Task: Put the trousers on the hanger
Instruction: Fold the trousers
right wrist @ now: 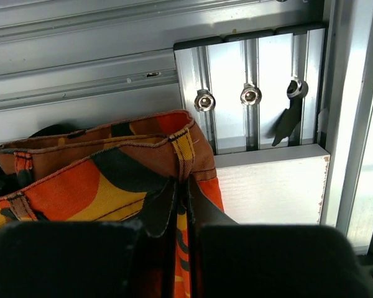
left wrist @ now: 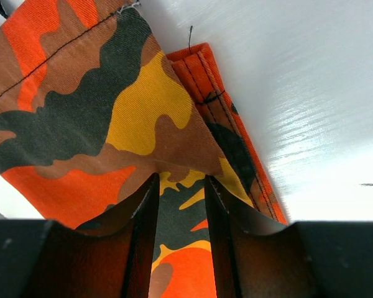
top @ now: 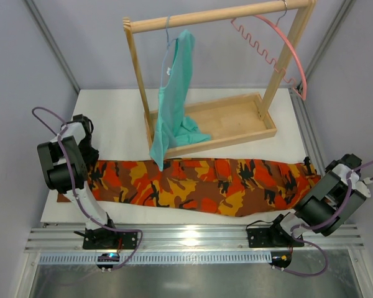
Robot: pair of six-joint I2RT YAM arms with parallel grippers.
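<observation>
The camouflage trousers (top: 199,183) lie flat across the white table, legs to the left and waistband to the right. My left gripper (top: 89,166) is at the leg hems. In the left wrist view it (left wrist: 180,177) is open, its fingers apart and down on the trousers (left wrist: 99,105), with cloth showing between them. My right gripper (top: 322,179) is at the waist end. In the right wrist view it (right wrist: 181,181) is shut on the waistband of the trousers (right wrist: 112,167) beside a belt loop. The pink hanger (top: 287,45) hangs from the rail's right end, apart from both grippers.
A wooden rack (top: 224,17) with a tray base (top: 236,121) stands at the back. A teal garment (top: 174,93) hangs from its rail on a thin hanger, its lower end touching the trousers. An aluminium frame (right wrist: 255,93) runs beside the table's right edge.
</observation>
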